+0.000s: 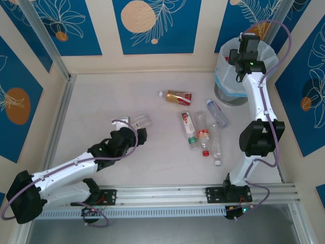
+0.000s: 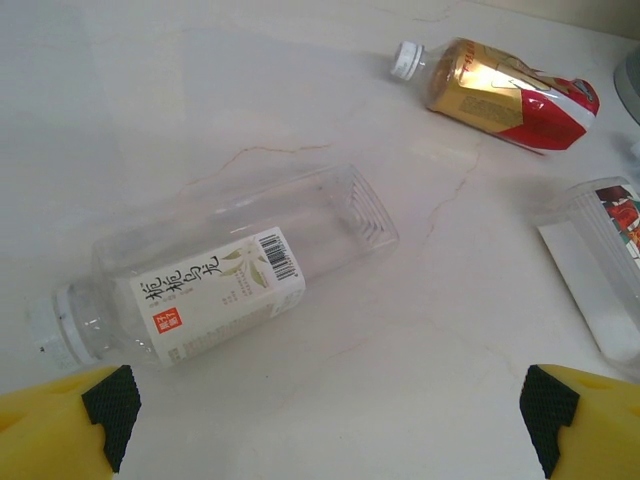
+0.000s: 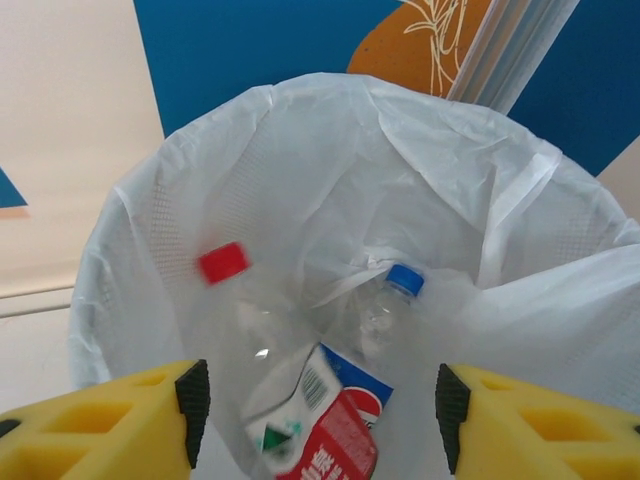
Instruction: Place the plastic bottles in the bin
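Top: left gripper (image 1: pixel 136 131) just beside white-label bottle (image 1: pixel 141 121), left-centre of table (image 1: pixel 96 101). Other bottles (image 1: pixel 203 133) lie mid-table. Right gripper (image 1: pixel 244 56) hangs over bin (image 1: pixel 222 76), far right.
Left wrist: jaws spread, nothing held; the white-label bottle lies flat just beyond them.
Right wrist: jaws spread, empty. Red-cap bottle (image 3: pixel 222 262) and blue-cap bottle (image 3: pixel 403 280) lie inside the bin.

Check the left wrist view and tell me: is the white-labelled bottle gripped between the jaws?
No, the white-labelled bottle lies on its side on the table ahead of the open left jaws, touching neither.
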`<state>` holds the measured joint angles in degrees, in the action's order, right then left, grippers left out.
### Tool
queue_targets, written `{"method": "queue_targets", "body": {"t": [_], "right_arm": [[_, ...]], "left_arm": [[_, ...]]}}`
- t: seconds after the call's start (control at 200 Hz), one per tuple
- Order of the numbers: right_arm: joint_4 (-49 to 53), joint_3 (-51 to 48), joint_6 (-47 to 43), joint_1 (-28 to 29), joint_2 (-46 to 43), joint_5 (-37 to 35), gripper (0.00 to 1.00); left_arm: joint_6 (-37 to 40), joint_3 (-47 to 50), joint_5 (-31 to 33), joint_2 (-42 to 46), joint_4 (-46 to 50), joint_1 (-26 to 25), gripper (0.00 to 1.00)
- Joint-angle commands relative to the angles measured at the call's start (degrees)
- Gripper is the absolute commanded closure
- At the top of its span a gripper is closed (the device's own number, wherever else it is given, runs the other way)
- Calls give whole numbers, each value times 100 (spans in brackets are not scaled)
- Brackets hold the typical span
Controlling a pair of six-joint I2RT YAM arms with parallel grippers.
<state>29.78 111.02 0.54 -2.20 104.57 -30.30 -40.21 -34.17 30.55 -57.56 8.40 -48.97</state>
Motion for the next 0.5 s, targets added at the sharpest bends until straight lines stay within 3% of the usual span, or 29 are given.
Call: {"method": "queue_targets", "body": {"t": [0.0, 0.07, 0.13, 0.16, 0.495], "right_arm": [[54, 126, 244, 53, -197, 253, 29], [31, 75, 304, 69, -282, 319, 23], [-13, 5, 350, 95, -360, 379, 11], [-34, -36, 367, 110, -407, 405, 0], [-369, -690, 629, 261, -998, 746, 1]], "left_arm": [[-150, 112, 180, 104, 125, 54, 1], [-170, 126, 187, 97, 140, 55, 1], [-189, 125, 205, 96, 152, 54, 1], [-187, 115, 215, 83, 157, 50, 1], [-266, 60, 97, -43, 352, 287, 1]]}}
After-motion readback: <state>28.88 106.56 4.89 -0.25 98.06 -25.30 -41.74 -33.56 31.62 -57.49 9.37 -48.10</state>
